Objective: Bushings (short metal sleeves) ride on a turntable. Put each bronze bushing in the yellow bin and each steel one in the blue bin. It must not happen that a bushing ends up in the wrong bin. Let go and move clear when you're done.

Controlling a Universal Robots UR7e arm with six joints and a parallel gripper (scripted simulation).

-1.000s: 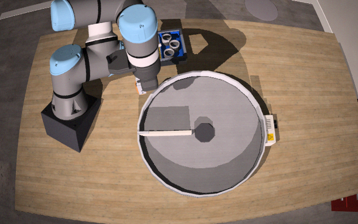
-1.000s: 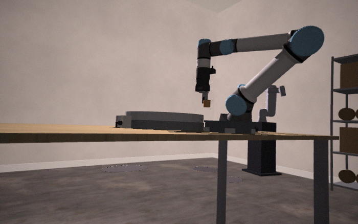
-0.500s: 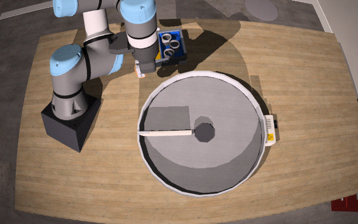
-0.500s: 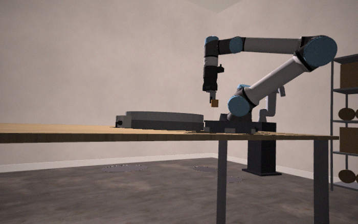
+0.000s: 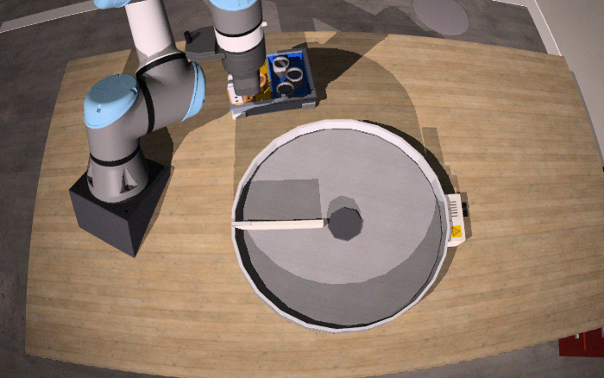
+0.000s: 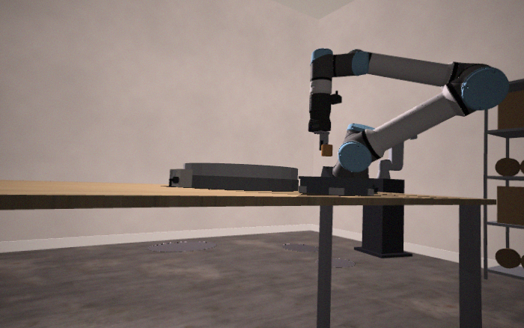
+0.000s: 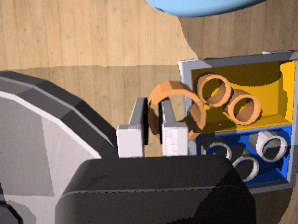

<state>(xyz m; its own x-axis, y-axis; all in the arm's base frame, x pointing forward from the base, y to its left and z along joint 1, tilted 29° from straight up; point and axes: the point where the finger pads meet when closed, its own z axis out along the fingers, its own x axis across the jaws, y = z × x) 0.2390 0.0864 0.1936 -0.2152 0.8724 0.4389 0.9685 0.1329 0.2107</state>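
While the bronze bushing (image 5: 244, 101) (image 6: 326, 150) (image 7: 172, 88) hangs above the counter (image 5: 133, 303) (image 6: 154, 201) (image 7: 75, 30), we have our fingers (image 5: 236, 95) (image 6: 323, 145) closed to a narrow gap on its wall, one inside the bore, one outside. In the wrist view, most of the ring sticks out towards three o'clock, where it overlaps the edge of the yellow bin (image 5: 266, 94) (image 7: 286, 95); the blue bin (image 5: 307, 66) (image 7: 287, 150) lies at four o'clock.

We judge the sleeve stiff, fairly heavy for its size and smooth enough to pivot if we grip loosely. One-wall hold is sound, but the weight hangs off-centre, so we should keep it firm and lower gently. Two bronze bushings already sit in yellow, so we would release beside them, well away from the divider, with room for the inner finger to lift straight out.
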